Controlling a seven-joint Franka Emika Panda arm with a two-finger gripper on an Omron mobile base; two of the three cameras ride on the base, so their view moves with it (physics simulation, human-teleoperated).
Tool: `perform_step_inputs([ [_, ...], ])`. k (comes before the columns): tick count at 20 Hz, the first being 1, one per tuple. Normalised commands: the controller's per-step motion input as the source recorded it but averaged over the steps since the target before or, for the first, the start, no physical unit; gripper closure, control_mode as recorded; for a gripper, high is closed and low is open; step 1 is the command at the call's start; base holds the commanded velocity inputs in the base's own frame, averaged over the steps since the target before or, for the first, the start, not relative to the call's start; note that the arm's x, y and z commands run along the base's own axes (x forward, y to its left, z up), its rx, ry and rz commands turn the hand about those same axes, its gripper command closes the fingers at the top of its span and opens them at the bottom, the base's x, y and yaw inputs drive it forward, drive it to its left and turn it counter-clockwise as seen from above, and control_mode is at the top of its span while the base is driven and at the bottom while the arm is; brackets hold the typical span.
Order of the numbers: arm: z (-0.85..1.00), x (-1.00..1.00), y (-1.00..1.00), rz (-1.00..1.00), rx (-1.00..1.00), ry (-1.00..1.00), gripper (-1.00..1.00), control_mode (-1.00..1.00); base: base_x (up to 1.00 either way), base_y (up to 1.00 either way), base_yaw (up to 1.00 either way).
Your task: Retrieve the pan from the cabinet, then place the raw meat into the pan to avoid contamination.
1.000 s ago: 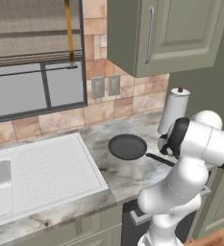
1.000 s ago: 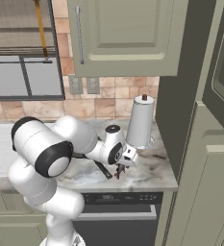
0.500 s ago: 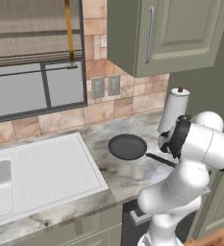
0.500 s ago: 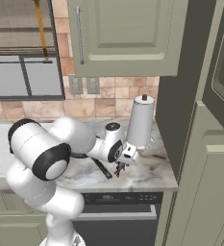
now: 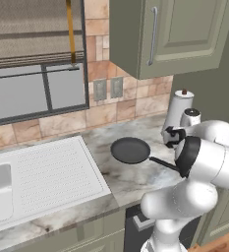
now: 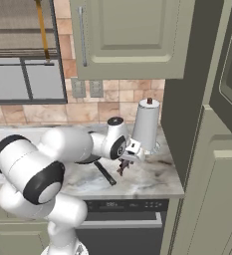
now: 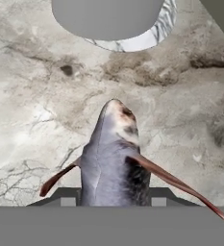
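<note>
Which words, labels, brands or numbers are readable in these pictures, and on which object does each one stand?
None can be read.
The dishwasher control strip carries small marks, too small and blurred to read.
The paper-towel roll, the pan and the wall cabinet bear no text.

Grey fish (image 7: 114,163) with reddish-brown fins, black pan (image 5: 130,149), beige-veined marble counter (image 7: 31,96), sage-green wall cabinet (image 6: 132,37).

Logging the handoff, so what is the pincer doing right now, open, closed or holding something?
Pincer: closed on the small fish, lifted above the marble counter beside the paper-towel roll.
</note>
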Motion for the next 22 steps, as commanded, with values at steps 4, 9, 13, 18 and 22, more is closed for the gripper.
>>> perform_step_inputs([
  [4, 0.52, 0.00, 0.12, 0.00, 0.00, 0.00, 1.00, -1.00, 0.00, 0.00, 0.00],
  [9, 0.40, 0.00, 0.20, 0.00, 0.00, 0.00, 1.00, -1.00, 0.00, 0.00, 0.00],
  [13, 0.15, 0.00, 0.30, 0.00, 0.00, 0.00, 1.00, -1.00, 0.00, 0.00, 0.00],
  [18, 0.00, 0.07, 0.39, 0.00, 0.03, -0.03, 1.00, -1.00, 0.00, 0.00, 0.00],
  [22, 0.00, 0.10, 0.41, 0.00, 0.05, -0.05, 1.00, -1.00, 0.00, 0.00, 0.00],
])
